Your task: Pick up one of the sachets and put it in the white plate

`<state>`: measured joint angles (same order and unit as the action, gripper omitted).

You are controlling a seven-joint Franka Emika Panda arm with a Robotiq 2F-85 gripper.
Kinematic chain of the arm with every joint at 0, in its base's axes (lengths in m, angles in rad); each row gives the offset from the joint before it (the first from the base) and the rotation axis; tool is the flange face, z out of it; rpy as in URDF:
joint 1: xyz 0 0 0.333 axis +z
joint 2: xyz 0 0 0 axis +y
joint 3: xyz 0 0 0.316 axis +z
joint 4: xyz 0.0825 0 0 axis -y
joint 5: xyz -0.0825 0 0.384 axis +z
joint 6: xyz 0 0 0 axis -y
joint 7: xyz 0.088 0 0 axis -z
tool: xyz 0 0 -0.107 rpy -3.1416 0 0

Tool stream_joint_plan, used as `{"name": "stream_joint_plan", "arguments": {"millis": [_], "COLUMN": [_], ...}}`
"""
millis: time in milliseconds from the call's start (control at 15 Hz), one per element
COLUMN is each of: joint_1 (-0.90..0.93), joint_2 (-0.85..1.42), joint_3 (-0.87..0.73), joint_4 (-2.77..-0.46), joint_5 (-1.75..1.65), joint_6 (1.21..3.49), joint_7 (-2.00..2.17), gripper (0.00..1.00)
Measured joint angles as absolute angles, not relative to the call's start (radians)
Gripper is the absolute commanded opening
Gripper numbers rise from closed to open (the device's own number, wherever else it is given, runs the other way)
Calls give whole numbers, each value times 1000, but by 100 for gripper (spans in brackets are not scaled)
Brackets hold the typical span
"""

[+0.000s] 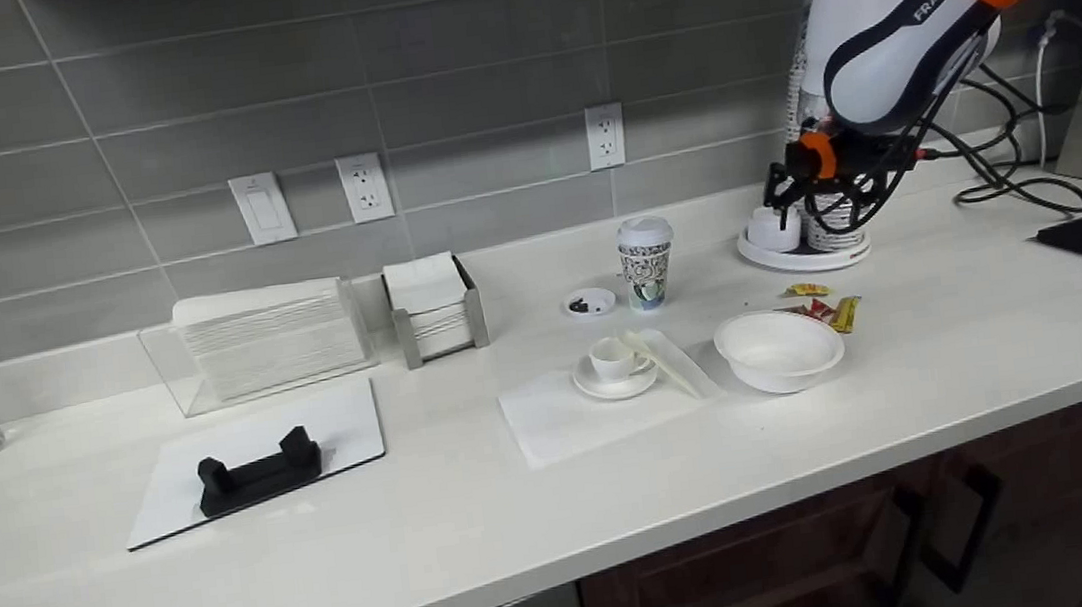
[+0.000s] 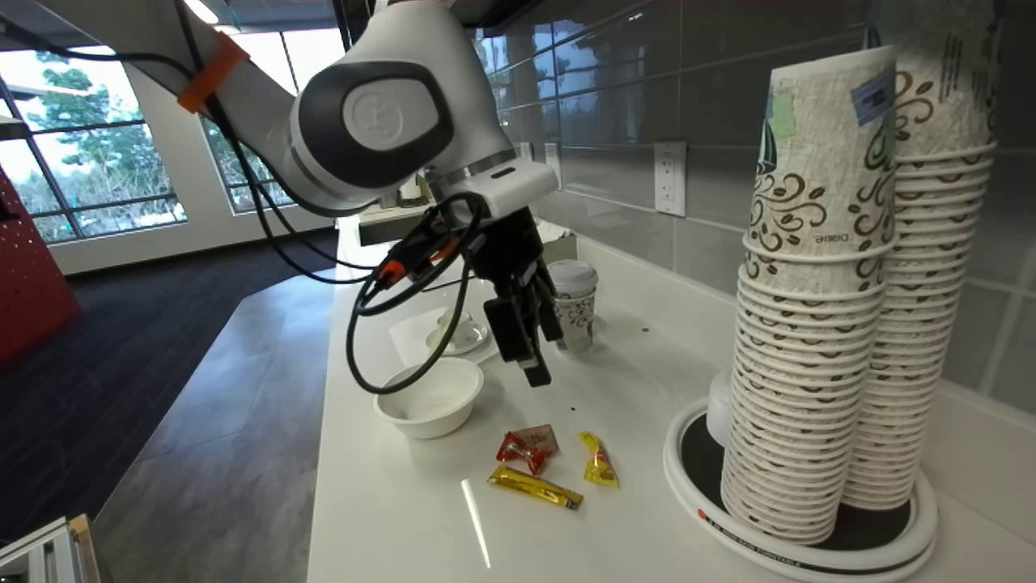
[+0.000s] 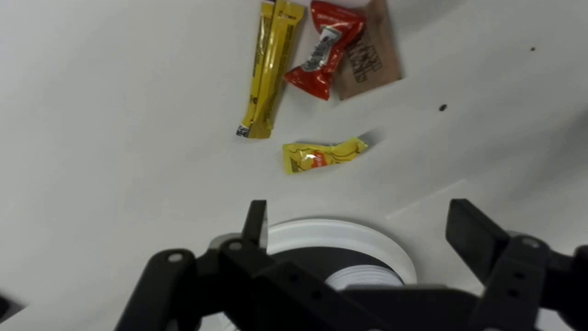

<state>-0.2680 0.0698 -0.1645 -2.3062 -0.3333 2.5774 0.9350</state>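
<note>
Wrist view: looking past the gripper (image 3: 358, 204), spread wide and holding nothing — probably only at the approach step. See next a red-marked twisted yellow sachet (image 3: 321, 155) lying on the counter (image 3: 138, 138), then slim yellow stick packets (image 3: 271, 73). Should now line up across one, descend and pinch — then head for the white bowl (image 2: 437, 405), beyond the packets in an exterior view

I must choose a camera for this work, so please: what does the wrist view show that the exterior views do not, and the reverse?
Only the wrist view: the yellow stick sachets clearly as two, side by side.
Seen in both exterior views only: the white plate, the lidded cup, and the small cup on its saucer.
Shared: the yellow packet with red marks, the red packet, the round tray, and the open gripper.
</note>
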Motion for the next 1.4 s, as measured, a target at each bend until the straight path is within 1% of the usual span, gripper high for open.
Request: {"name": "stream_joint_plan", "arguments": {"millis": [267, 467, 800, 1400], "joint_1": [-231, -213, -206, -209], "joint_2": [102, 123, 167, 262], "joint_3": [-186, -186, -192, -261], "joint_4": [-2268, -2248, -2224, -2158], "joint_5": [-333, -291, -256, -214], "joint_6": [2420, 2359, 2358, 2359], "joint_7": [985, 991, 991, 974], "gripper": [100, 100, 100, 100]}}
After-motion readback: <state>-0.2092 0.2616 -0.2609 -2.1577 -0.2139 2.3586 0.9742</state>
